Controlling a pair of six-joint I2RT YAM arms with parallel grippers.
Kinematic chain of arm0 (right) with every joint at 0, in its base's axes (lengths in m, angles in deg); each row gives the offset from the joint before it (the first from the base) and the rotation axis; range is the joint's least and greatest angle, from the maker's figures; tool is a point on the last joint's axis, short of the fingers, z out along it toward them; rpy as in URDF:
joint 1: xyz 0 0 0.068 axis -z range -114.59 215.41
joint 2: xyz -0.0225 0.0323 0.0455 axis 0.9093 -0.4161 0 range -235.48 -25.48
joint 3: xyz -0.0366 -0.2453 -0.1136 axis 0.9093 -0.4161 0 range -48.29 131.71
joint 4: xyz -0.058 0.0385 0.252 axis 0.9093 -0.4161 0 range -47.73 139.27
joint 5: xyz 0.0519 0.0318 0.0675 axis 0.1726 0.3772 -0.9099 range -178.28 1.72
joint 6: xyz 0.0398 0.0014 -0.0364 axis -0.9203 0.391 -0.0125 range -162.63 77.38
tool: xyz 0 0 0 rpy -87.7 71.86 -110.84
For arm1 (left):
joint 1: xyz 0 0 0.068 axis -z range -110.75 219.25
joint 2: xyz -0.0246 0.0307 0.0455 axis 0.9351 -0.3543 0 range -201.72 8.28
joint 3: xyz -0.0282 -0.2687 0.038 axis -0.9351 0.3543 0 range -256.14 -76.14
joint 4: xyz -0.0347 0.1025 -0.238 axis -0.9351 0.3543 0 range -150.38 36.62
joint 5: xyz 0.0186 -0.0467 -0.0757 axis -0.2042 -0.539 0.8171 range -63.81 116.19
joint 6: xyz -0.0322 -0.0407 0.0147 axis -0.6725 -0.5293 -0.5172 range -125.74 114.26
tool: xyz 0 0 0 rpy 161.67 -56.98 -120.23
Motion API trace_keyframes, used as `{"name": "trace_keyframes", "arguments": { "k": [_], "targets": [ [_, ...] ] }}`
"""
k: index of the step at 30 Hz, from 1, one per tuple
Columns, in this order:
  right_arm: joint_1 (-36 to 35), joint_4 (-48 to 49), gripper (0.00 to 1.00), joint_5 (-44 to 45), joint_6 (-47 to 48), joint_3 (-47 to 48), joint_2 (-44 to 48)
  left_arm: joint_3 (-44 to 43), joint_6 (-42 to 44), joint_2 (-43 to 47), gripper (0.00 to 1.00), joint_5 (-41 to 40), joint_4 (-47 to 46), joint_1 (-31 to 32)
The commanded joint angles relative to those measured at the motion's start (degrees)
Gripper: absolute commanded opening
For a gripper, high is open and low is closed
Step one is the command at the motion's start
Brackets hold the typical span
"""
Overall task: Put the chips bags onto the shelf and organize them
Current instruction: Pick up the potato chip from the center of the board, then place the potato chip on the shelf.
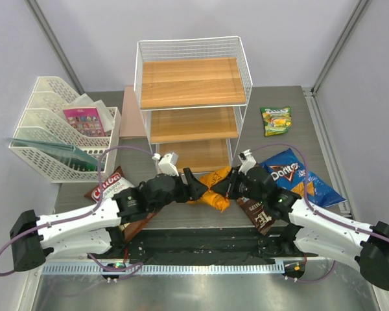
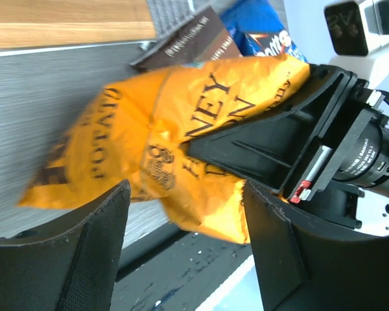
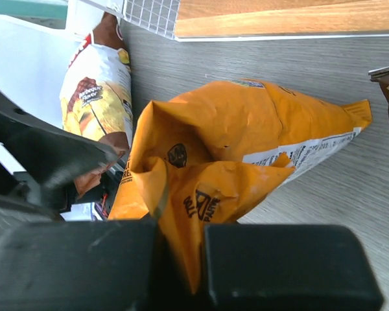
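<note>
The right gripper point(image 3: 181, 254) is pinching the orange chips bag point(image 3: 246, 129) at six o'clock of the shelf point(image 1: 193, 83); the left gripper point(image 2: 185, 215) is gaping wide, seemingly clear of it.

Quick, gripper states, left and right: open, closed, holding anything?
Left gripper: open, gripping nothing.
Right gripper: closed on the crinkly orange Honey Dijon chips bag.

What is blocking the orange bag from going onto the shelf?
Nothing visible. The orange bag, pinched by the right gripper, lies just before the open front of the shelf, with only bare table between them.
</note>
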Motion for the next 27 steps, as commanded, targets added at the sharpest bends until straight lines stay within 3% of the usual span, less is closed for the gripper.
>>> {"name": "trace_keyframes", "arguments": {
  "k": [1,10,20,27],
  "targets": [
    [-0.7,-0.5,0.01,0.4,1.7,5.4,1.3,0.4,0.2,5.4,0.71,-6.3,7.8,0.0],
    [-3.5,-8.7,0.01,10.8,5.8,15.1,-1.6,-2.2,-0.7,10.5,0.73,-15.5,21.6,0.0],
    [-14.5,5.8,0.01,27.6,9.7,15.2,-7.5,-2.3,-2.4,16.7,0.74,-20.8,28.5,0.0],
    [-20.8,-9.0,0.01,30.5,13.2,27.6,-11.0,-1.6,-4.1,21.1,0.73,-23.5,33.5,0.0]
  ]
}}
